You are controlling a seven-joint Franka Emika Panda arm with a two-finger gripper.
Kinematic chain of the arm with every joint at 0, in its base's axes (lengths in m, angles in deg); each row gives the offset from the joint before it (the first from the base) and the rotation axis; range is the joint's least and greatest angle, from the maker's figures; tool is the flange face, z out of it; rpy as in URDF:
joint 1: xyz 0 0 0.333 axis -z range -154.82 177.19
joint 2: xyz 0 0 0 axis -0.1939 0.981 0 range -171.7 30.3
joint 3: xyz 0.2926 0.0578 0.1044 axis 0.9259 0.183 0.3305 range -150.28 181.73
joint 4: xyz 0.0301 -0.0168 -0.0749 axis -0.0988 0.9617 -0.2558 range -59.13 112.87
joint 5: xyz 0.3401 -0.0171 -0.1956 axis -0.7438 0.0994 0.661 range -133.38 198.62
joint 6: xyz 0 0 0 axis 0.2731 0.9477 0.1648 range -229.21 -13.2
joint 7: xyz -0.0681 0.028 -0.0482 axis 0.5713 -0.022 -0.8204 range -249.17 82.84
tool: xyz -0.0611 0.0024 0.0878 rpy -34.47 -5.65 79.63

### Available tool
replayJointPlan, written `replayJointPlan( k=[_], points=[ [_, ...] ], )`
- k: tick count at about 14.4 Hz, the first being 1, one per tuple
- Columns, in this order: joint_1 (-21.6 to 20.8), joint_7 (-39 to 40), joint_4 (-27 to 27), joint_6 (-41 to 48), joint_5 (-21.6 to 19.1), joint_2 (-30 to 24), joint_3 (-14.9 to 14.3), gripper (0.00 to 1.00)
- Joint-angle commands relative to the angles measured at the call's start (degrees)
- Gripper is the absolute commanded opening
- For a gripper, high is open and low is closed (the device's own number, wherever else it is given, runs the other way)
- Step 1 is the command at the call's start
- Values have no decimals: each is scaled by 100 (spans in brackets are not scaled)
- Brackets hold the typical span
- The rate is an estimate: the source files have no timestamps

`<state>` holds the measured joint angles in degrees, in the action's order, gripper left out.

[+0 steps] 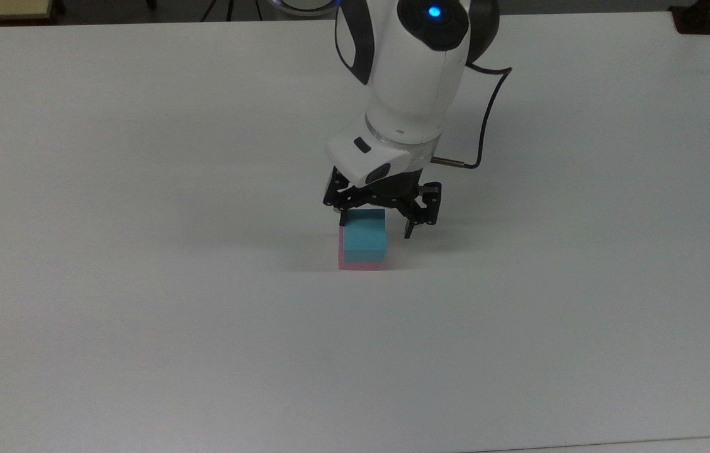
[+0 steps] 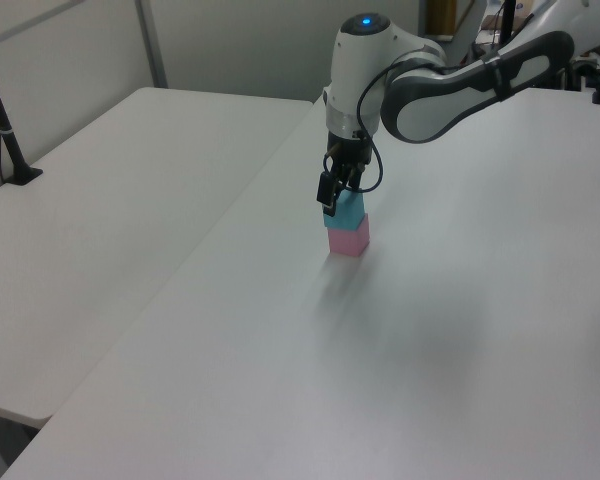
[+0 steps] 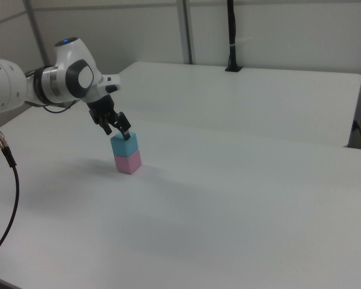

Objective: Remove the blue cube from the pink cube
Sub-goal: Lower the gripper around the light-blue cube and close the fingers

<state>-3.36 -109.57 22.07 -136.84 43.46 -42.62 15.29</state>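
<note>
Blue cube point(image 1: 366, 236), small, matte and light blue with sharp edges, sits on top of the pale pink cube point(image 1: 360, 266), which is the same size. The two make a little stack on the flat white worktop point(image 1: 141, 251).

In the top view the blue cube hides most of the pink one, so just a thin pink strip peeks out at the bottom and along the top view's left. The left view shows a whole pink side face point(image 2: 348, 238) under the blue cube point(image 2: 348, 210). The right view also shows both blocks in full, blue point(image 3: 124, 144) over pink point(image 3: 129, 161), and a second white table point(image 3: 259, 96) behind.

The black pincer point(image 1: 377, 223) hangs from the smooth, round white arm point(image 1: 408, 82), and a thin dark cable point(image 1: 487, 107) loops beside it. The two fingers are spread apart, one finger point(image 1: 343, 217) by the cube's edge on the top view's left and the other finger point(image 1: 410, 228) a little off on the top view's right. The blue cube's top sits between them. I cannot tell if a finger touches it.
</note>
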Motion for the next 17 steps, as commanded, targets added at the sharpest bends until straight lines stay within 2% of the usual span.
replayJointPlan(
  k=[1, 9, 17],
  points=[
    [-66, -172, 14, 20, 5, -197, 70, 100],
    [83, -66, 145, 29, 84, -180, 18, 100],
    [57, 233, 339, 12, 120, -84, 18, 99]
  ],
)
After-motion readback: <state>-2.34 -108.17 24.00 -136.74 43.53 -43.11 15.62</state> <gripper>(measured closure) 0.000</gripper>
